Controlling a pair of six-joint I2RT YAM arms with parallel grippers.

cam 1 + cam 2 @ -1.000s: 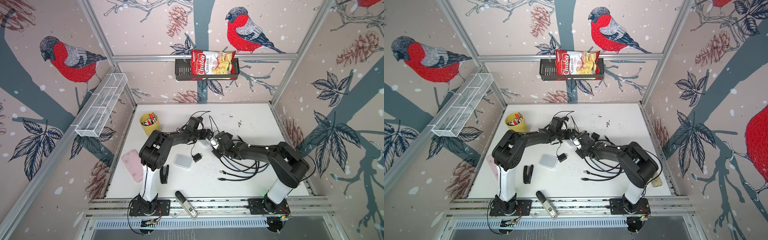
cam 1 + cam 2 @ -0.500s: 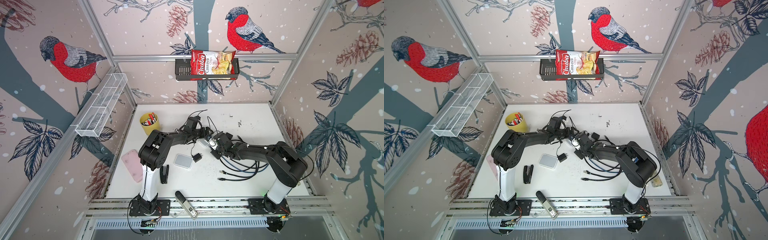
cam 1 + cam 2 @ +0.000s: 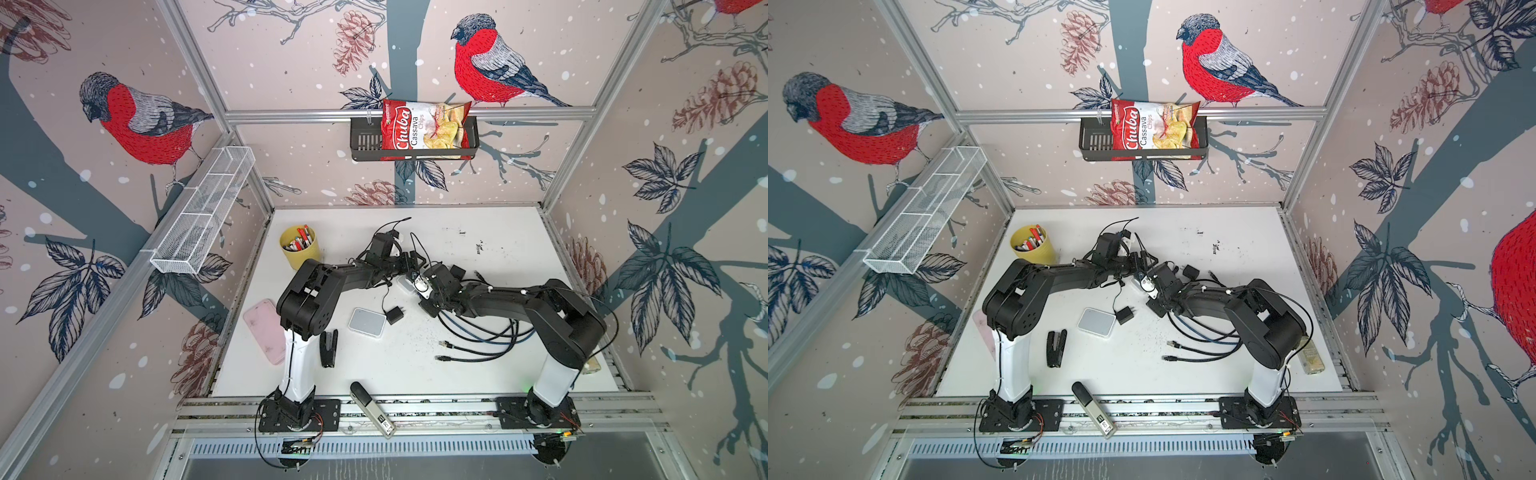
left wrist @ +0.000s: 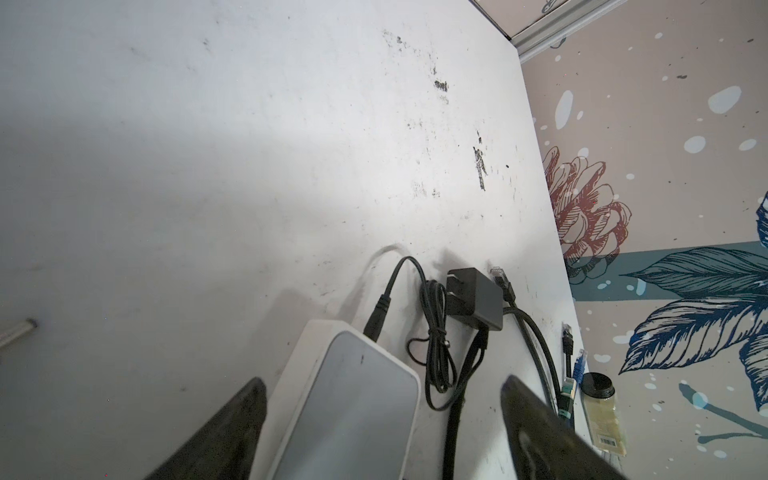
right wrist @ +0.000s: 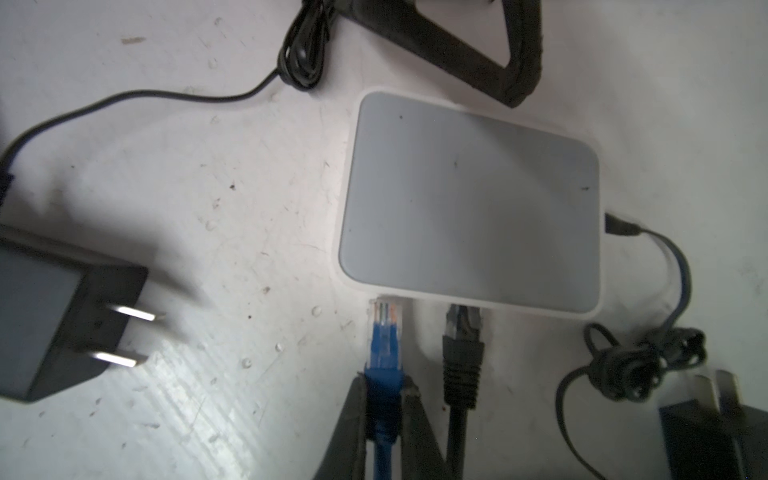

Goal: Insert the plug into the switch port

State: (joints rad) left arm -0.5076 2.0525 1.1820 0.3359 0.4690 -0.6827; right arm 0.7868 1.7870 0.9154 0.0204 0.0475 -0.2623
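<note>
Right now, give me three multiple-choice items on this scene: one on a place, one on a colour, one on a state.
1. Where is the chips bag? A at the front left; B in the black basket on the back wall; C on the right wall.
2. What colour is the plug in the right gripper? A red; B blue; C yellow.
3. How does the left gripper stand? A shut on a cable; B out of view; C open, a finger either side of the switch.

1 B: the bag stands in that basket.
2 B: a blue boot sits between the shut fingers.
3 C: fingers apart, switch between them.
</note>
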